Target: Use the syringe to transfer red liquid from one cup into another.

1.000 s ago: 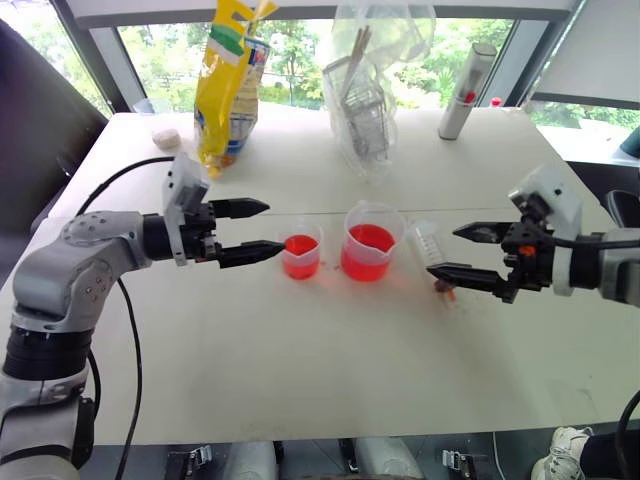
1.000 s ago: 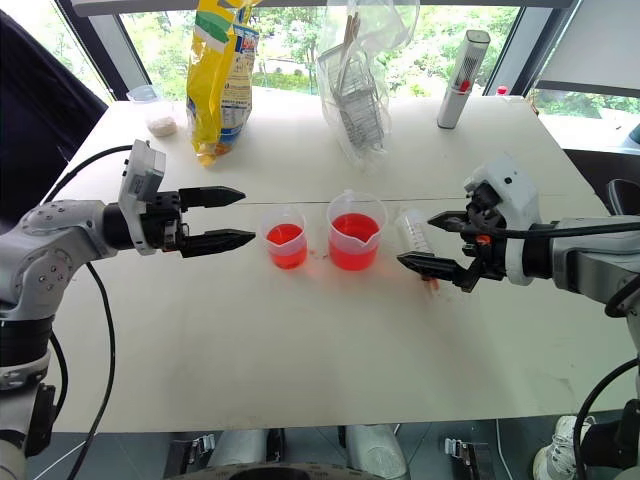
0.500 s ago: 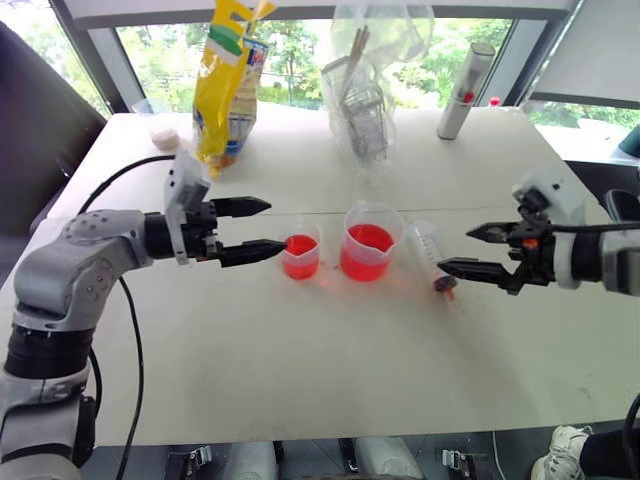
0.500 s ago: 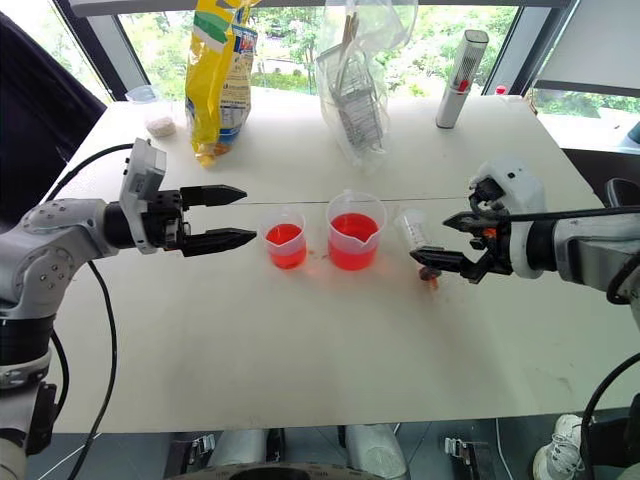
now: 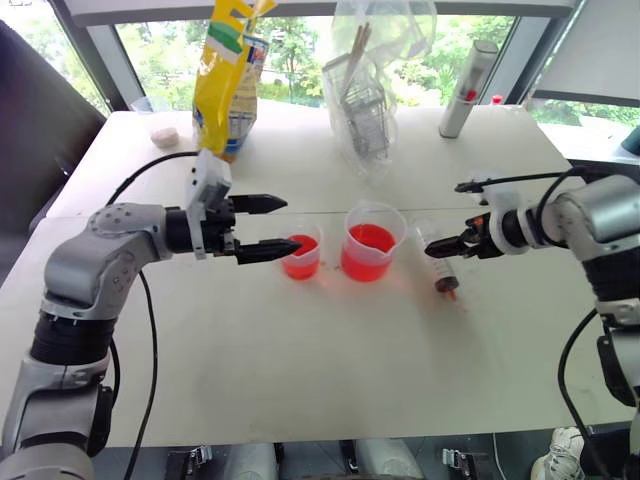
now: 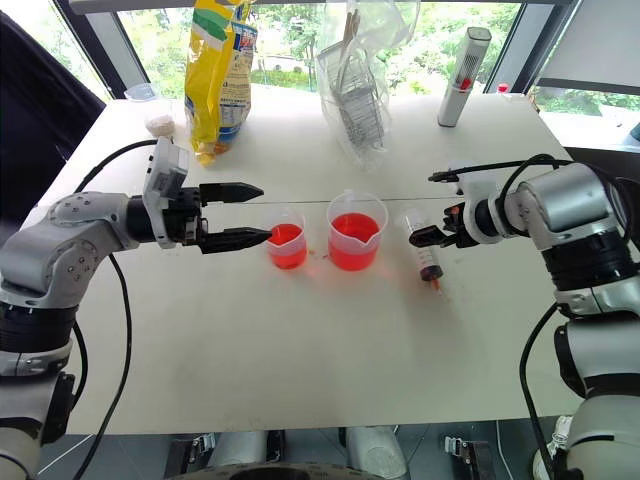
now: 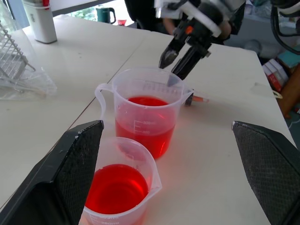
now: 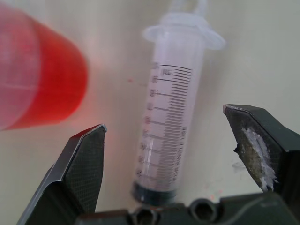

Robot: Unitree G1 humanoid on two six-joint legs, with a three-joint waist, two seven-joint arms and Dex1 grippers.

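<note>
The syringe (image 8: 171, 126) lies on the table just right of the larger beaker (image 5: 370, 242), its orange-red tip (image 5: 445, 290) pointing toward me. My right gripper (image 8: 164, 119) points down over it, open, with a finger on each side of the barrel and clear gaps between. The smaller cup (image 5: 301, 255) stands left of the beaker. Both hold red liquid (image 7: 117, 190). My left gripper (image 5: 290, 224) hovers level and open just left of the smaller cup, holding nothing. The left wrist view shows both cups in line, with my right gripper (image 7: 173, 65) behind the beaker.
At the back of the table stand a yellow snack bag (image 5: 228, 80), a clear plastic bag with a wire rack (image 5: 368, 100) and a tall white-grey cylinder (image 5: 465, 90). A small tub (image 5: 163, 135) sits at the back left. Bare tabletop (image 5: 330, 350) lies in front of the cups.
My right gripper has swung forward and down, turning from level to pointing down over the syringe. The left gripper has shifted slightly right; the cups and syringe stay where they were.
</note>
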